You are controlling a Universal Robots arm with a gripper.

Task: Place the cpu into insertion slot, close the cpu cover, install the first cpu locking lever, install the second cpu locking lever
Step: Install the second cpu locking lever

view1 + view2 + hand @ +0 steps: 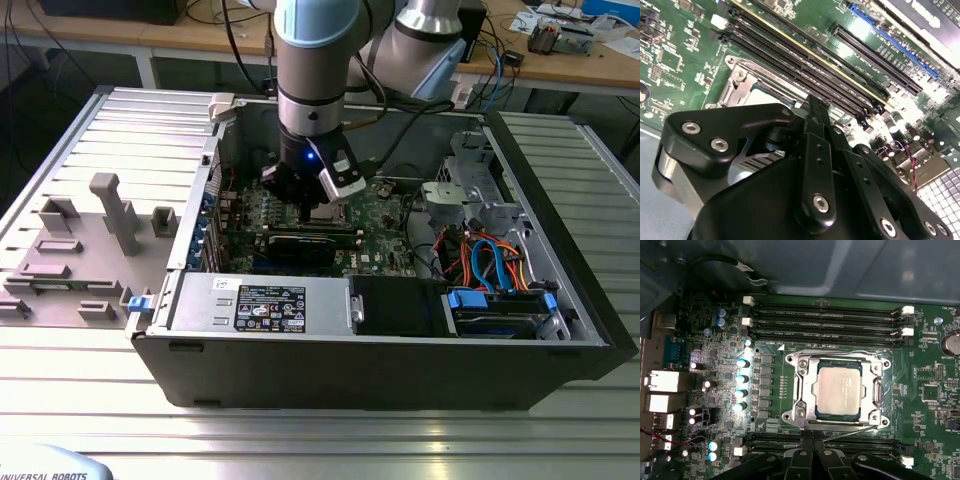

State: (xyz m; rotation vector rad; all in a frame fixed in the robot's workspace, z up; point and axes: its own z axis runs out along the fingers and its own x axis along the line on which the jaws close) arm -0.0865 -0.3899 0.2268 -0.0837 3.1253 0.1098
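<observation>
Silver cpu (838, 390) sits flat in the insertion slot (805, 412), cpu cover (879, 385) framing it.
I've got my tool (813, 449) clenched, empty, at the socket's six o'clock edge, above that lever (840, 432).

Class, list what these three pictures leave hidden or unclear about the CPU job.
- Exterior view: the insertion slot is largely hidden behind the hand.
- Second wrist view: the hand covers most of the cpu cover.
- First wrist view: the hand is cut off by the picture's edge, and the print on the cpu is too small.
</observation>
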